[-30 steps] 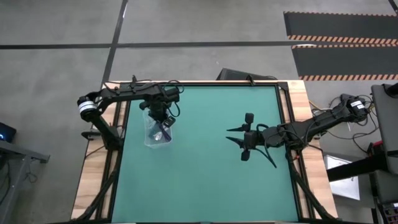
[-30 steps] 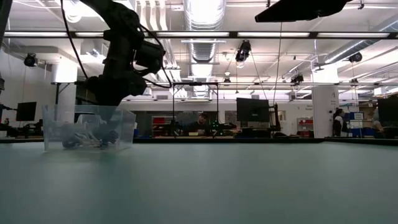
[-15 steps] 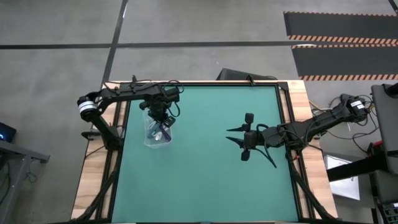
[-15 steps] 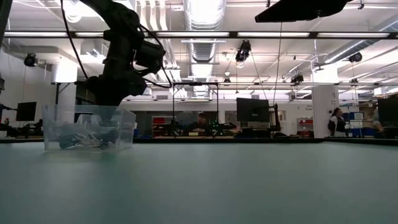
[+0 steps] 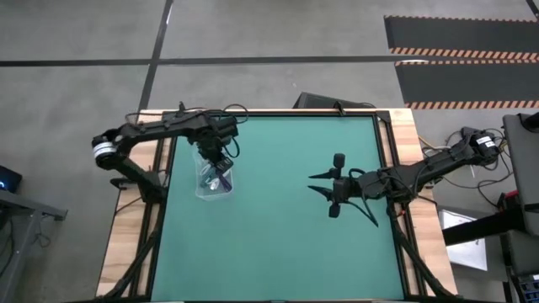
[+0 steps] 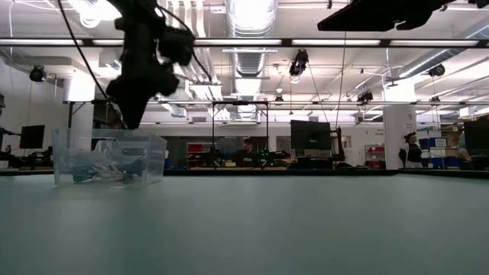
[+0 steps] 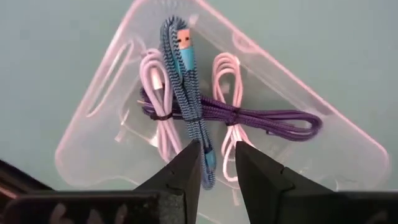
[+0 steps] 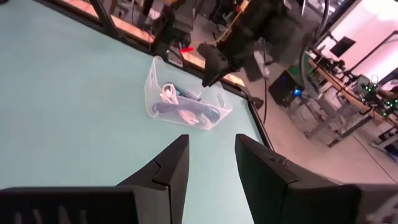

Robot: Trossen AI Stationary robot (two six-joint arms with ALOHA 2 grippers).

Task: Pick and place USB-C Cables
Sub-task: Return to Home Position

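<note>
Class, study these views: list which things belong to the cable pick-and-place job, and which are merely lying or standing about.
Job:
- blue cable, violet cable and white cables, all in the transparent bin
- left gripper, open, above the bin
- right gripper, open, over the table, away from the bin

Just about:
- monitor
- person in the room behind
- striped floor mats

The tabletop point(image 5: 269, 244) is obstructed only by the clear bin point(image 5: 200, 187), itself overhung by the left pincer point(image 7: 216, 147); elsewhere passage is unhindered.
</note>
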